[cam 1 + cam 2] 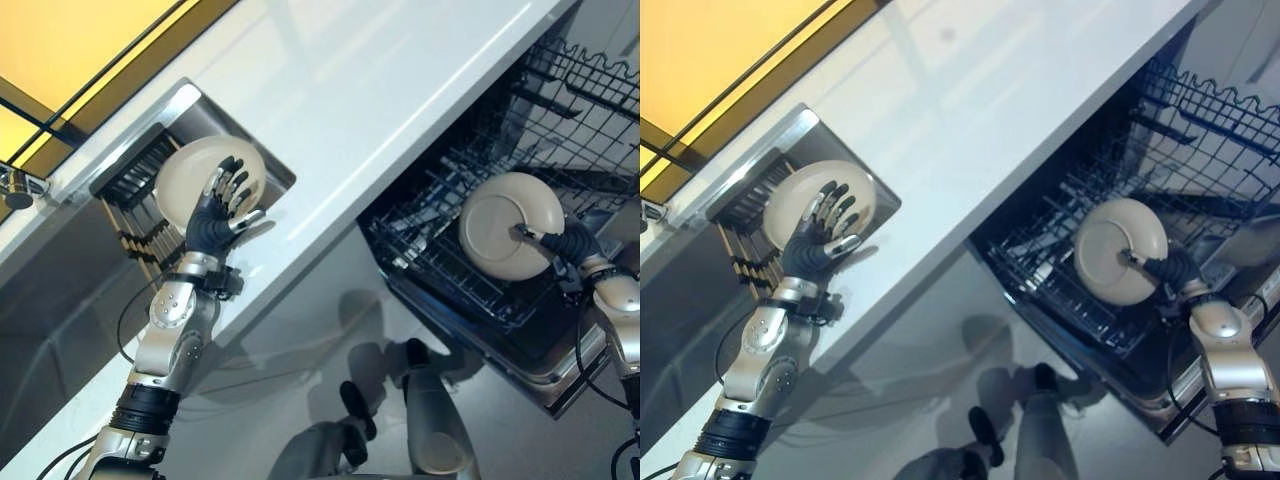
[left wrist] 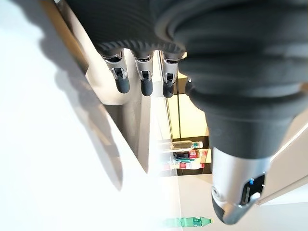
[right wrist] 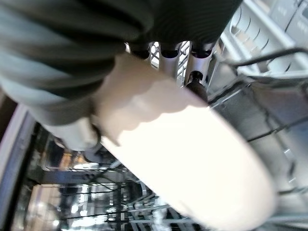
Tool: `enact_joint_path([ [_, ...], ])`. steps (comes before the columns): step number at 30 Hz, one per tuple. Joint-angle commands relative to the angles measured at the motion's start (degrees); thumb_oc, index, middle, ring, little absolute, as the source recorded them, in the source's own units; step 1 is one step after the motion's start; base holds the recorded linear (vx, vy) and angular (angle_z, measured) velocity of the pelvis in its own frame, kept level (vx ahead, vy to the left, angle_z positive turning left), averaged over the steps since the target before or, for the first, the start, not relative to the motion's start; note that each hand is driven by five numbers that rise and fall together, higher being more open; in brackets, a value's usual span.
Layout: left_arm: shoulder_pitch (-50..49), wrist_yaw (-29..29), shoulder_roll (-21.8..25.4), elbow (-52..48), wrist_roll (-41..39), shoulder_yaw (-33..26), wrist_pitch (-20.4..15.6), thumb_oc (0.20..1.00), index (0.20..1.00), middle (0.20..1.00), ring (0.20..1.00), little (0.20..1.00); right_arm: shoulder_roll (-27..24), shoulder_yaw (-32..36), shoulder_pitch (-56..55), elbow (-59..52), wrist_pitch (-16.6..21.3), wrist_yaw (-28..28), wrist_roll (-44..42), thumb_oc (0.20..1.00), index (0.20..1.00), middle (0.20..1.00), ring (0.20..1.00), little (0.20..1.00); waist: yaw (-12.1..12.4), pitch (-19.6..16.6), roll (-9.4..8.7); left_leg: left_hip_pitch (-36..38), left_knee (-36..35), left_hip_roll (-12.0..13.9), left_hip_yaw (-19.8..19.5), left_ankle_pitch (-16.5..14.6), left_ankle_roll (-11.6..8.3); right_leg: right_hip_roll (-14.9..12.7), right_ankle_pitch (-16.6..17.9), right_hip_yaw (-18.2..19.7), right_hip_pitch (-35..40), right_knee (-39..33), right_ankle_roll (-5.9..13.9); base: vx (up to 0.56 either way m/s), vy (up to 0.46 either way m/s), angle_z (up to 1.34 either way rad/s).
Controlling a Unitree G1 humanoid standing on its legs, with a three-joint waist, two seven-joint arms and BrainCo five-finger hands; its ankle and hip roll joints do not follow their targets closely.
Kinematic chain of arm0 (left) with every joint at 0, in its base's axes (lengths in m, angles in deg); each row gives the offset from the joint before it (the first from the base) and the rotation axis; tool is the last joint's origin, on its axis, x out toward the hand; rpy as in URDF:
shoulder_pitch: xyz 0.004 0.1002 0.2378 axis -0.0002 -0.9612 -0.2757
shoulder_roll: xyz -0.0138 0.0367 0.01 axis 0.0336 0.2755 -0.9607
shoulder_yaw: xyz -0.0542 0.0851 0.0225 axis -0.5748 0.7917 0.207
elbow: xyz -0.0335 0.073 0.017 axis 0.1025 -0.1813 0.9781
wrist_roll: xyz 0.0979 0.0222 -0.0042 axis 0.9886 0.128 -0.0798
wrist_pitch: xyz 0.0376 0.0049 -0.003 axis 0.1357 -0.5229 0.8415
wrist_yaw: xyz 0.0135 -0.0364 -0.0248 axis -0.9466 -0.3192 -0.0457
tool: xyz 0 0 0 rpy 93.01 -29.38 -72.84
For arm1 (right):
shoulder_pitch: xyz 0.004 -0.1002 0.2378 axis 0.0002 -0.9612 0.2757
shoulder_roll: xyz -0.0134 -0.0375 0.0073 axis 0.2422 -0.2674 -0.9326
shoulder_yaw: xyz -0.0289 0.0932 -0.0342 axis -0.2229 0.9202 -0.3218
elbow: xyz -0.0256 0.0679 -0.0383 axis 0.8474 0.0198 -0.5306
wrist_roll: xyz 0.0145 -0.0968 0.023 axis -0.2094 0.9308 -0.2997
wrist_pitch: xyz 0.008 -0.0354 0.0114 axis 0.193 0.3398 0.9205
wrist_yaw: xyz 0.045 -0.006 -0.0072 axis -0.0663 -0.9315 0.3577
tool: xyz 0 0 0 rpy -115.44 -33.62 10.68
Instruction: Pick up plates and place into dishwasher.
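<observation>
Two plates, one [image 1: 511, 239] in right hand [image 1: 566, 246], over rack [image 1: 470, 180]

Silver-grey arms, dark ribbed wrist covers, silver fingers, dark tips

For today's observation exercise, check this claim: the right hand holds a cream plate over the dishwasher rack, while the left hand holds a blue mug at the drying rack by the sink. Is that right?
Not quite. The left hand is at a second cream plate, not a blue mug, as the left eye view shows. It stands at the drying rack. The right hand does hold a cream plate over the dishwasher rack.
</observation>
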Motion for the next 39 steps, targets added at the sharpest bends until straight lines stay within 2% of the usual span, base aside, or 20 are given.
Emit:
enact_joint_path([
  [1,3.04,1.42,4.29,-3.32,-3.08,-1.76,-1.72,1.0,1.0,1.0,1.0,1.0,1.97,-11.33,-3.98,7.79,-3.05,0.8,11.64,0.2,0.2,0.2,0.2,0.2,1.54,1.88,-1.36,-6.44,9.11,-1.94,-3.25,-3.12,1.23,-2.8,0.71,-0.42,5.49,-7.91,3.92,-0.03,-0.025,0.05],
  [10,3.64,1.36,4.83,-4.36,-3.09,-2.29,-0.31,1.0,1.0,1.0,1.0,1.0,0.16,-11.76,-3.29,8.09,-2.17,2.25,24.04,0.2,0.2,0.2,0.2,0.2,2.0,2.7,-2.17,-7.45,9.69,-1.78,-3.92,-2.6,1.21,-2.61,1.25,-0.33,4.82,-7.41,3.9,-0.01,-0.009,0.05],
  [15,2.71,0.98,4.7,-4.82,-3.04,-2.72,-0.16,1.0,1.0,1.0,1.0,1.0,-1.43,-11.83,-3.75,5.88,-1.65,3.81,37.4,0.2,0.2,0.2,0.2,0.2,2.14,2.73,-2.54,-7.33,9.9,-1.86,-4.2,-2.41,1.27,-2.61,1.44,-0.33,4.72,-6.78,4.02,0.0,0.001,0.05],
  [18,1.72,1.02,4.23,-5.17,-2.77,-2.95,-0.32,1.0,1.0,1.0,1.0,1.0,-2.25,-10.53,-4.0,3.17,-2.65,3.12,40.01,0.2,0.2,0.2,0.2,0.2,2.12,2.54,-2.75,-7.1,9.67,-1.98,-4.37,-2.21,1.2,-2.62,1.44,-0.31,4.85,-6.66,4.1,0.01,0.01,0.0],
  [25,-2.35,-0.74,2.07,-6.38,-2.21,-4.36,-1.24,1.0,1.0,1.0,1.0,1.0,-4.03,-7.25,-6.62,-2.98,-0.6,4.72,57.02,0.2,0.2,0.2,0.2,0.2,2.12,2.01,-2.7,-6.77,9.76,-2.34,-4.71,-2.05,1.21,-2.84,1.43,-0.17,4.93,-6.11,4.38,0.03,0.031,0.07],
  [30,-4.24,-1.67,1.32,-6.53,-2.31,-5.07,-1.82,1.0,1.0,1.0,1.0,1.0,-5.75,-4.82,-7.52,-6.51,0.64,4.55,61.66,0.2,0.2,0.2,0.2,0.2,2.01,1.57,-2.56,-6.3,9.35,-2.56,-4.79,-1.9,1.15,-2.94,1.37,0.04,5.01,-5.93,4.53,0.03,0.037,0.04],
  [34,-6.39,-2.58,0.45,-6.84,-2.37,-5.77,-2.34,1.0,1.0,1.0,1.0,1.0,-6.78,-1.41,-9.03,-8.82,1.38,3.69,60.69,0.2,0.2,0.2,0.2,0.2,1.95,0.98,-2.44,-5.94,9.23,-2.83,-4.96,-1.9,1.02,-2.99,1.14,0.27,5.2,-5.7,4.64,0.04,0.04,0.02],
  [39,-8.74,-4.21,-0.87,-7.2,-2.36,-6.99,-2.08,1.0,1.0,1.0,1.0,1.0,-6.75,1.37,-11.03,-11.33,3.7,-1.26,59.7,0.2,0.2,0.2,0.2,0.2,1.95,0.14,-2.27,-5.37,9.02,-3.05,-5.17,-1.75,0.85,-3.25,1.06,0.31,5.68,-5.63,4.71,0.05,0.035,0.01],
])
